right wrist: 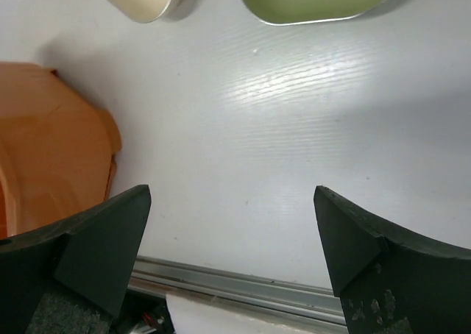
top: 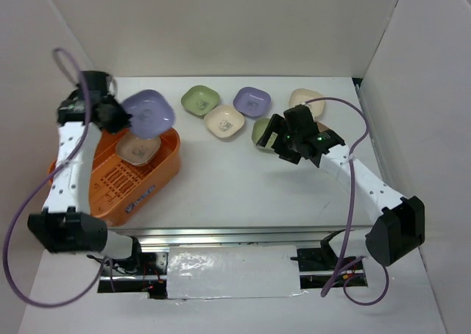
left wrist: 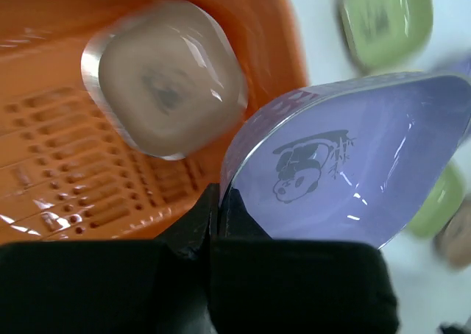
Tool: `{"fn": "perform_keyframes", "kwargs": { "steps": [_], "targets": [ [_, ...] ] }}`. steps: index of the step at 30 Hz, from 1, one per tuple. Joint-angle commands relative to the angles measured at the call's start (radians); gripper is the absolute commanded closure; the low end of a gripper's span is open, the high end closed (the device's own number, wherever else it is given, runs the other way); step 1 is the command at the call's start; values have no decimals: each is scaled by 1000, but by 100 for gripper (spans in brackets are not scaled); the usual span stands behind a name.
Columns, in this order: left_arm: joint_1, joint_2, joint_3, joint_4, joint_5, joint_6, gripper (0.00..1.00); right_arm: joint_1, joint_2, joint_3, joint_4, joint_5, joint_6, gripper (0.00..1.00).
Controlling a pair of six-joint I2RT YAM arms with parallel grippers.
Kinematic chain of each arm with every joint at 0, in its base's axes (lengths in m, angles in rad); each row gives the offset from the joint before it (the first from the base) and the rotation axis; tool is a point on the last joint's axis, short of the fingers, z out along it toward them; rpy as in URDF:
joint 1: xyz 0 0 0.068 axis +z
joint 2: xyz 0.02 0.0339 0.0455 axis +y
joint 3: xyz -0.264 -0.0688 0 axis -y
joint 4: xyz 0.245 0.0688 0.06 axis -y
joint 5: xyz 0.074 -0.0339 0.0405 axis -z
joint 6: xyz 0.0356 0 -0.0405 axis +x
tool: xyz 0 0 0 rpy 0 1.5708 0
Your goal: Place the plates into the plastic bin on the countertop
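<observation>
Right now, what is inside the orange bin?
One brownish plate lies at the far end of the orange bin; its visible slotted base is bare. The lilac plate in the left gripper covers the far rim, and the left arm hides its left side.

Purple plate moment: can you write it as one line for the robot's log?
left pincer: shut on lilac plate, by orange bin rim | bin: one brown plate | right pincer: open, empty, above countertop

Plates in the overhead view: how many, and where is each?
7. Held lilac plate in the left gripper near the bin; brownish plate inside it; on the countertop: green plate, cream plate, second lilac plate, far cream plate, olive plate by the right arm. More may be hidden.
</observation>
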Motion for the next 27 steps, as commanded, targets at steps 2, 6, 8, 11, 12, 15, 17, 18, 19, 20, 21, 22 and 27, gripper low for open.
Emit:
{"fn": "perform_keyframes", "kwargs": {
  "steps": [2,6,8,11,12,15,17,18,19,20,21,22,27],
  "targets": [
    [220,-119,-132,114,83,-59,100,-46,-16,-28,30,-67,-32,0],
    [378,-67,-276,204,215,-125,100,-61,13,-28,47,-94,-44,0],
    [392,-15,-324,267,259,-140,100,-66,27,-25,50,-106,-51,0],
    [378,51,-330,298,273,-176,100,-77,38,-29,64,-127,-58,0],
    [373,62,-334,306,276,-201,100,-83,41,-31,68,-135,-60,0],
    [360,89,-344,330,263,-248,92,-89,53,-49,97,-141,-57,0],
    [344,106,-334,321,261,-257,52,-97,59,-69,117,-131,-48,0],
    [335,108,-310,312,240,-252,1,-100,64,-78,126,-127,-42,0],
    [320,109,-296,295,218,-254,1,-109,67,-95,139,-123,-35,0],
    [315,103,-285,260,202,-255,1,-120,70,-101,142,-117,-28,0],
    [310,82,-275,247,174,-255,1,-127,72,-109,143,-103,-14,0],
    [309,68,-265,229,154,-255,1,-147,73,-121,140,-91,-2,0],
    [272,-24,-177,135,48,-210,1,-235,50,-166,111,44,112,0]
  ]
}}
